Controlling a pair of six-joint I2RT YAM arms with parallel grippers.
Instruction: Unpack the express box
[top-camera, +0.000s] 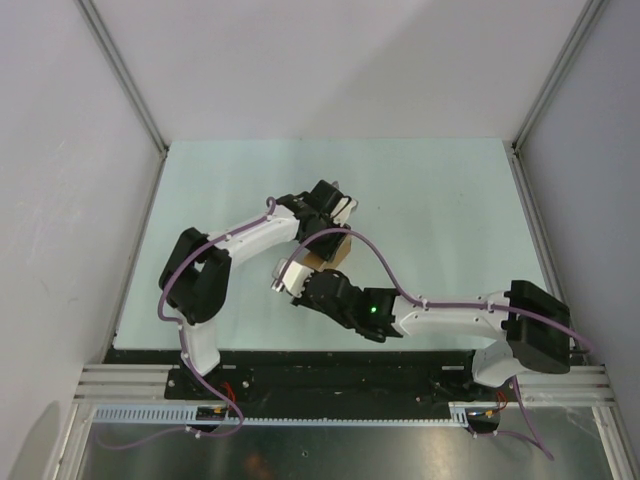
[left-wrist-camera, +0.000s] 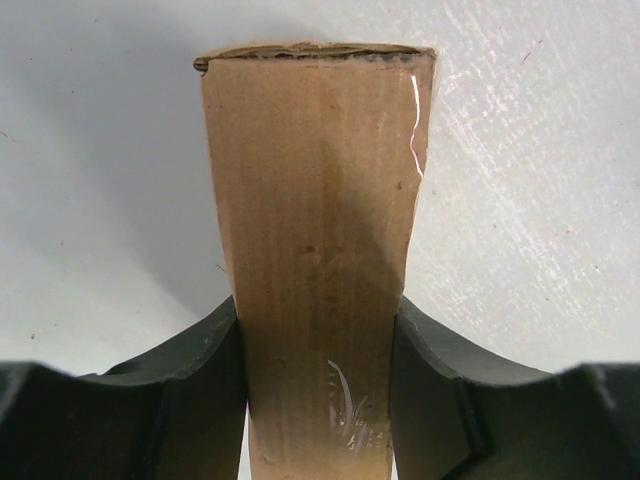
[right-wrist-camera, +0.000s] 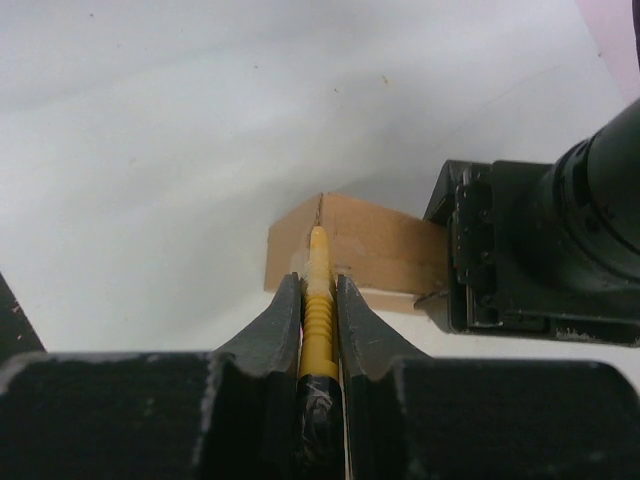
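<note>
Knife (right-wrist-camera: 318, 325): right gripper (right-wrist-camera: 319, 285) pressed together on its yellow handle. The tip points at the box (right-wrist-camera: 350, 245) seam at 12 o'clock, touching or just short of it; I cannot tell which. Left gripper (left-wrist-camera: 318, 310) pinches the box across its narrow sides, reaching in from 3 o'clock, near the centre of the table (top-camera: 430, 200). Judgement: light, thin cardboard that dents easily and is fairly grippy. I'd grip the stiff side edges, not the flap.
</note>
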